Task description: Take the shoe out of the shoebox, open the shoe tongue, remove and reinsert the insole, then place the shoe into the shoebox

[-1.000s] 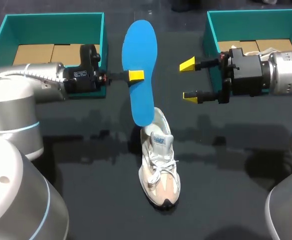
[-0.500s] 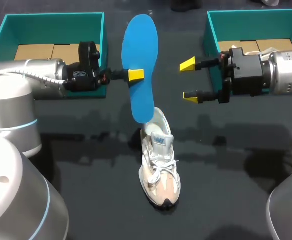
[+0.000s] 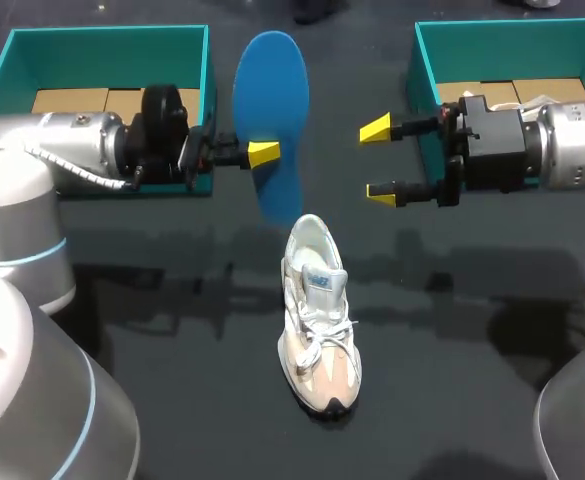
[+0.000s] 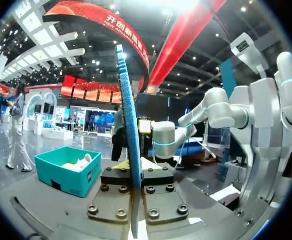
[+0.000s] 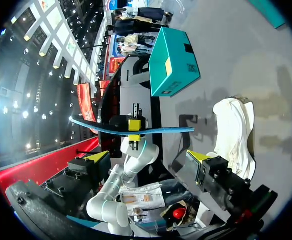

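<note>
Even overhead light fell on the glossy black table (image 3: pixel 472 330); soft grey shadows and pale sheen lay around the white-and-beige laced shoe (image 3: pixel 317 320); the flat blue foam insole (image 3: pixel 270 110) looked smeared; bright glare flared overhead in the left wrist view.

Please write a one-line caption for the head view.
Left gripper holds the blue insole clear of the shoe; right gripper open nearby.

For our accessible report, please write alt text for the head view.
The left pincer is shut on a blue insole, held up just behind a pale shoe that stands on the black table. The right pincer hangs open nearby; a teal shoebox sits behind each arm.
</note>
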You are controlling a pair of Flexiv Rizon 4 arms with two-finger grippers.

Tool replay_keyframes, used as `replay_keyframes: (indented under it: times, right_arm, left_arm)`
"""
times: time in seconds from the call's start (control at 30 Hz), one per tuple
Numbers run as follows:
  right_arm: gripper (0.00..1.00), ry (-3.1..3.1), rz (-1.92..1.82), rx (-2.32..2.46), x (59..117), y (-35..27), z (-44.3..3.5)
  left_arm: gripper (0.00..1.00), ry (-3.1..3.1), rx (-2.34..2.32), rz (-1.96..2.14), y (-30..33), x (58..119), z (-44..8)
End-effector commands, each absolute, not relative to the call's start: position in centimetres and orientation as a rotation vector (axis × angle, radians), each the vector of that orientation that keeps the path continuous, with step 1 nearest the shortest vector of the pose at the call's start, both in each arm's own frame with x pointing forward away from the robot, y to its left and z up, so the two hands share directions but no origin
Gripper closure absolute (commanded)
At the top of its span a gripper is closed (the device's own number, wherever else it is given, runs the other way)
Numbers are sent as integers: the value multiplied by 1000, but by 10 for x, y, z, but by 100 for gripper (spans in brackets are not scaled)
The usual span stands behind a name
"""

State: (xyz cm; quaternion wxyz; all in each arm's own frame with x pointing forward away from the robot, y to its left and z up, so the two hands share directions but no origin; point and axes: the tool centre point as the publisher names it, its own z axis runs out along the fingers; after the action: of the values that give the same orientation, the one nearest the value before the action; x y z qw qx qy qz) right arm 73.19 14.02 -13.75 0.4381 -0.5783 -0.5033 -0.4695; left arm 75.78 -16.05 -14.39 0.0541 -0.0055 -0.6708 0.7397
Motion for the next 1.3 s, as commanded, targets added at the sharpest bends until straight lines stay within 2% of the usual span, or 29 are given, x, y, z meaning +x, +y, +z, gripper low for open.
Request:
replay_keyframes:
  times: [0.03,0.13,0.53,0.63,1.03,1.3]
  right_arm:
    - [0,-1252,-1165,-1441,732,142,-138]
    - [0,-1252,-1165,-1441,732,142,-138]
    - [0,-1252,-1165,-1441,732,142,-138]
    - [0,-1252,-1165,-1441,732,142,-138]
    - [0,-1252,-1165,-1441,732,142,-138]
    - [0,-1252,-1165,-1441,732,142,-138]
  left_arm:
    - [100,-2037,-33,2262,-160,758,-146]
    - [100,-2037,-33,2262,-160,758,-146]
    - [100,-2254,-724,2426,-154,740,-139]
    - [100,-2325,-1046,2480,-151,736,-143]
    - [100,-2325,-1046,2480,-151,736,-143]
    - [100,-2334,-1548,2504,-163,734,-154]
